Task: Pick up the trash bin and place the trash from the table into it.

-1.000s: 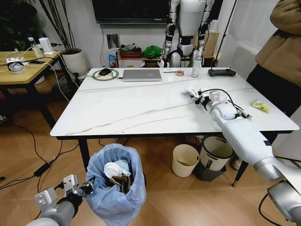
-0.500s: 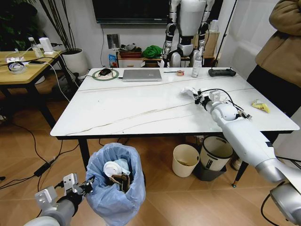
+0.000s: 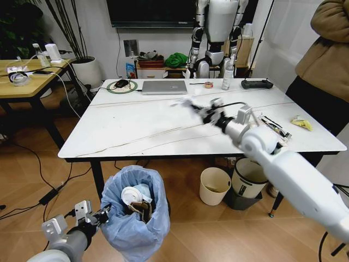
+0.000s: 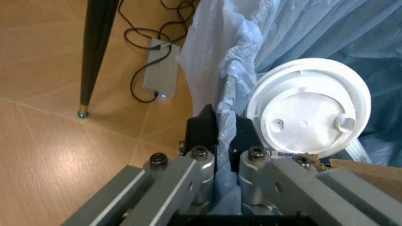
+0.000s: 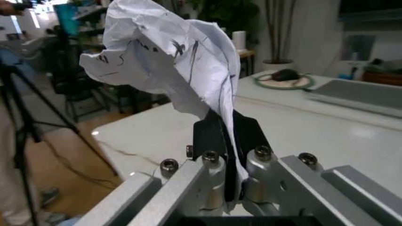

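Now my right gripper [image 5: 229, 155] pinches crumpled paper [image 5: 169, 61] above the table [image 3: 136, 128]; left gripper [image 4: 220, 141] clamps the trash bin [image 3: 133, 218] rim, holding it ready.

Glossy marble-look table [image 3: 142, 128], crinkled translucent plastic bin liner [image 4: 270, 42], crumpled white paper [image 5: 169, 61]

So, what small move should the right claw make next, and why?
Probably carry on toward the trash bin. The right claw is shut on a crumpled white paper above the table, while the left claw grips the bin's bag rim below the table's front edge, its mouth open.
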